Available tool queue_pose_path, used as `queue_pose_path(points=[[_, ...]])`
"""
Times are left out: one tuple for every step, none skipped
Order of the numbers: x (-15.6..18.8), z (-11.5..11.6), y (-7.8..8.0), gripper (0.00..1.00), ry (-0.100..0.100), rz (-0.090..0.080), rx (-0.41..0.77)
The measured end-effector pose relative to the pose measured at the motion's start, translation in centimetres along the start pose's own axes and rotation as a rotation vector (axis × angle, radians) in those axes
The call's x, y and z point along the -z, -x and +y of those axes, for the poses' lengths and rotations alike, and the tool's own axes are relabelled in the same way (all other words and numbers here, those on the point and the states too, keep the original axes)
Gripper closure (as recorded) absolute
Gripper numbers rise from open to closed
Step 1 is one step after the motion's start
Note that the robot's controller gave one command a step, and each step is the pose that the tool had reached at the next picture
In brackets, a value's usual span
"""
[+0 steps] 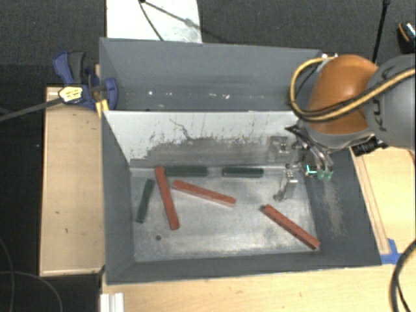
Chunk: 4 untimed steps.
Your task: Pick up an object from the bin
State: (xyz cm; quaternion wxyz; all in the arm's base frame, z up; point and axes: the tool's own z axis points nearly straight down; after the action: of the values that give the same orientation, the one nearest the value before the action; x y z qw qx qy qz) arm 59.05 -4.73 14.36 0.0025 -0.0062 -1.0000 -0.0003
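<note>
Well, bin: the grey metal bin (117, 174) has sloping walls that shed loose pieces onto its flat floor, where six sticks lie flat and scattered.
Far left: a short dark green stick (143, 201) lies near the foot of the left wall, leaning slightly off upright, apart from the rest.
Beside it: a steep red stick (166, 197) runs from near the back down towards the front. Its top end comes close to the next green piece, and I cannot tell whether they touch.
Back left: the back-left green stick (186, 171) lies along the foot of the rear wall, so it is probably awkward to get round.
Centre: the slanting red stick (203, 193) lies in the open with bare floor on both sides.
Back right: the back-right green stick (243, 171) is in line with its twin, also against the rear wall.
Gripper: the gripper (285, 188) hangs low over bare floor just right of that green stick.
Gripper's opening: cannot be told from this angle.
Likely candidate: the right red stick (290, 226) is the nearest piece, its upper end just below the gripper. It slants to the front right corner and seems easy to reach.
Far right: the orange wrist cover (338, 96) reaches in over the rim.
</note>
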Motion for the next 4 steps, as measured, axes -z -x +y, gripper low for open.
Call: queue_pose_path(points=[[-7.5,-4.8,-8.5,0.00,-0.001,-0.002,-0.377],[-4.3,-2.8,-10.5,0.00,0.002,-0.003,-0.458],[-4.4,-3.1,-10.1,0.00,0.001,-0.008,-0.612],[-7.5,-3.4,-11.3,0.00,0.002,0.000,-0.853]])
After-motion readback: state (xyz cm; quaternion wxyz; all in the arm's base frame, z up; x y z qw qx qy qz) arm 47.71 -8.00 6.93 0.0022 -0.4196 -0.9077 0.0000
